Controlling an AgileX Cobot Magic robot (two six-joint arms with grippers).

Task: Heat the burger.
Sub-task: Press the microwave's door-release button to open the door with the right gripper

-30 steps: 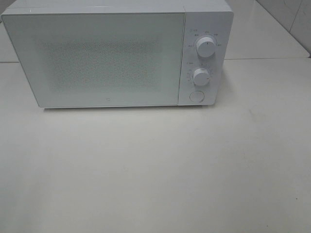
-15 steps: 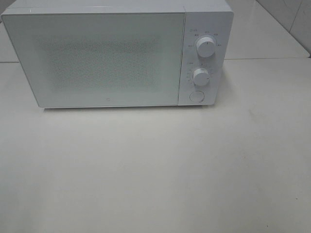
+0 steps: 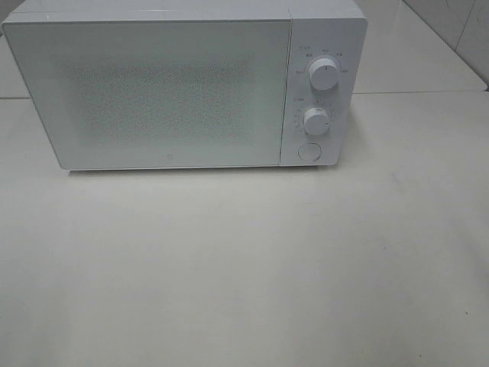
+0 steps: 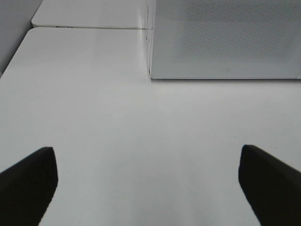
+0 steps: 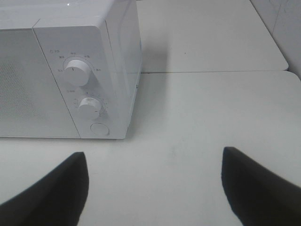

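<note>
While microwave (image 3: pixel 183 92) sits shut, L pincer (image 4: pixel 146 149) & R pincer (image 5: pixel 154 152) gape wide, both empty.

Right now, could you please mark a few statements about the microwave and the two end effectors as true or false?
1. The microwave door is shut. True.
2. The burger sits on the table in front of the microwave. False: no burger shows in any view.
3. The left end effector and right end effector are both open and empty. True.
4. The control panel carries three knobs. False: it has two knobs above a round button.
</note>
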